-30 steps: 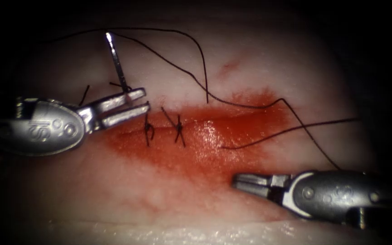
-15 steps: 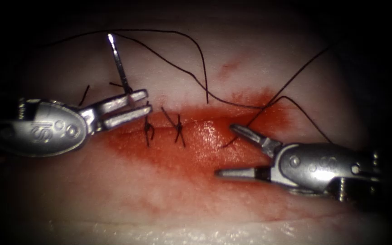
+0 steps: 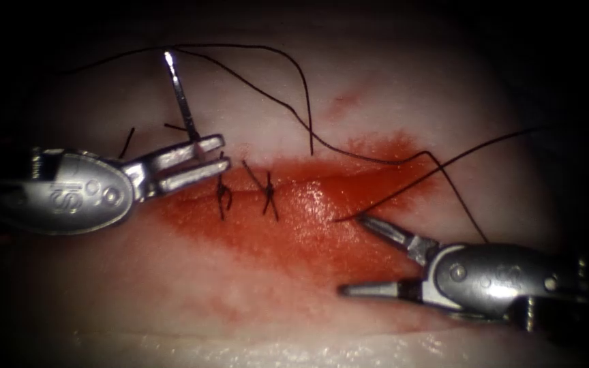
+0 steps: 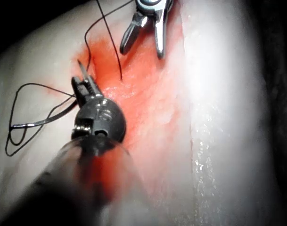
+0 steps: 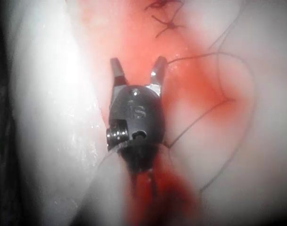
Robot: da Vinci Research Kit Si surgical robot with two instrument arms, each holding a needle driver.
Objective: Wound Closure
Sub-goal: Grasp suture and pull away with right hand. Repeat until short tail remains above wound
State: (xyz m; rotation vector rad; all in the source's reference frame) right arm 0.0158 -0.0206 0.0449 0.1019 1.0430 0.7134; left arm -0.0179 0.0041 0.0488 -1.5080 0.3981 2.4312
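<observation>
Left end effector [image 3: 209,158]: jaws clamped on the needle [image 3: 180,95] near its lower end. The needle stands up from the jaws, its upper end free in the air above the tissue [image 3: 172,286], left of the two finished stitches; it is not in the tissue. In the left wrist view this end effector [image 4: 85,87] holds the needle [image 4: 51,117] with loops of thread [image 4: 20,113] trailing beside it.

Right end effector [image 3: 349,255]: jaws spread wide apart, holding nothing. The upper jaw's tip lies just beside the point where the thread [image 3: 444,165] enters the tissue at the right part of the cut [image 3: 322,194]; whether it touches the thread cannot be told. The lower jaw rests low over the tissue, nearer its front edge. In the right wrist view the end effector [image 5: 137,68] shows both jaws parted over red fluid [image 5: 200,94], thread [image 5: 204,55] running off beside one jaw.

Thread: runs from the needle's upper end in long arcs across the far side of the tissue, down to the cut.

Stitches [image 3: 267,194]: two knotted, with short cut ends, between the end effectors, just beside the left jaws.

Red fluid [image 3: 294,232]: spread along the cut.
</observation>
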